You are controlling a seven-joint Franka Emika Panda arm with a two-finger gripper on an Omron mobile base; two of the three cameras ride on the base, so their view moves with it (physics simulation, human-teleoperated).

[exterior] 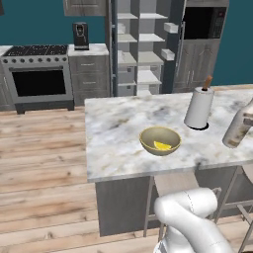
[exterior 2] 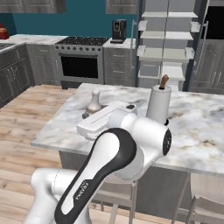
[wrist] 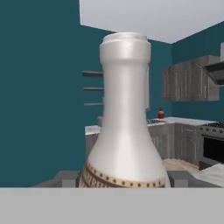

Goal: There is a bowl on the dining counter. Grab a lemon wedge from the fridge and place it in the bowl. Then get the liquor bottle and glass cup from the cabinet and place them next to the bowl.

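Hidden / cut off: in the hand view the two-finger gripper [wrist: 124,179] straddles the base of the white, long-necked liquor bottle with a brown patterned band [wrist: 125,127]. Dark finger tips [wrist: 65,178] peek out on either side of the bottle's wide lower body; the jaws stand spread around it, pinching it. The bottle's bottom is hidden behind the grey gripper body. In the left base view the same bottle [exterior: 240,126] sits at the far right edge, tilted, partly out of frame. In the right base view it [exterior 2: 94,104] shows upright behind the arm's white forearm, lower part hidden. Whether it rests on the counter or hangs above it cannot be told.

Surroundings: a white paper towel roll on a brown-tipped holder [exterior: 199,107] stands on the grey-veined marble dining counter [exterior: 118,128], between the bottle and the bowl. Behind, a steel oven range [exterior: 37,74], a black coffee machine [exterior: 80,35] and the open fridge with white shelves [exterior: 141,47]. Metal stools [exterior 2: 197,201] tuck under the counter edge.

Containers: the tan round bowl [exterior: 160,141] sits near the counter's front edge, holding the yellow lemon wedge [exterior: 162,145]. Bottle and bowl are apart.
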